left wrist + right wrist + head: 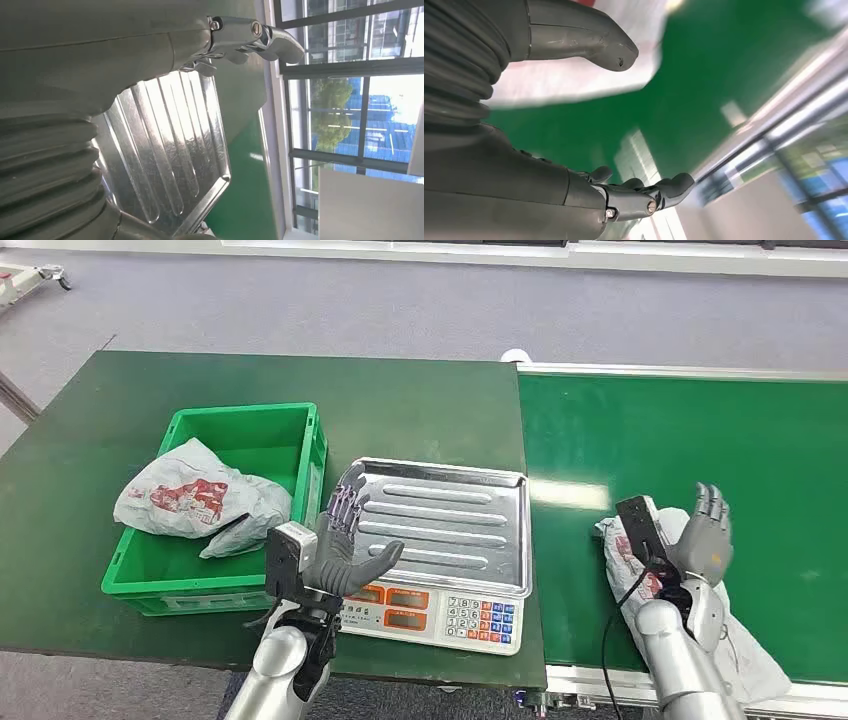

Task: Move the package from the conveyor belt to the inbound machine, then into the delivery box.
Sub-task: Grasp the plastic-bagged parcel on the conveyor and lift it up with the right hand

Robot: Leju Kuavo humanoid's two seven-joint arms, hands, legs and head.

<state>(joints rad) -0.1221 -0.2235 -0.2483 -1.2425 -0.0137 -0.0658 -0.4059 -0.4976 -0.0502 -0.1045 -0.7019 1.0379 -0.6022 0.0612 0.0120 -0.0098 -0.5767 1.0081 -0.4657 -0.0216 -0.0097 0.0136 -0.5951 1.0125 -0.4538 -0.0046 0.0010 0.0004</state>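
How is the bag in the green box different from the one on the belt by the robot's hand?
The package in the crate lies slumped over the green crate's rim; the package on the belt lies flat on the conveyor belt. The first is untouched, while the right hand hovers open over the second. Both are whitish plastic with red print.

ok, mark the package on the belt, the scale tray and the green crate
package on the belt (615,540), head view, its white edge left of the hand
scale tray (450,515), head view, ribbed middle
green crate (240,412), head view, far rim
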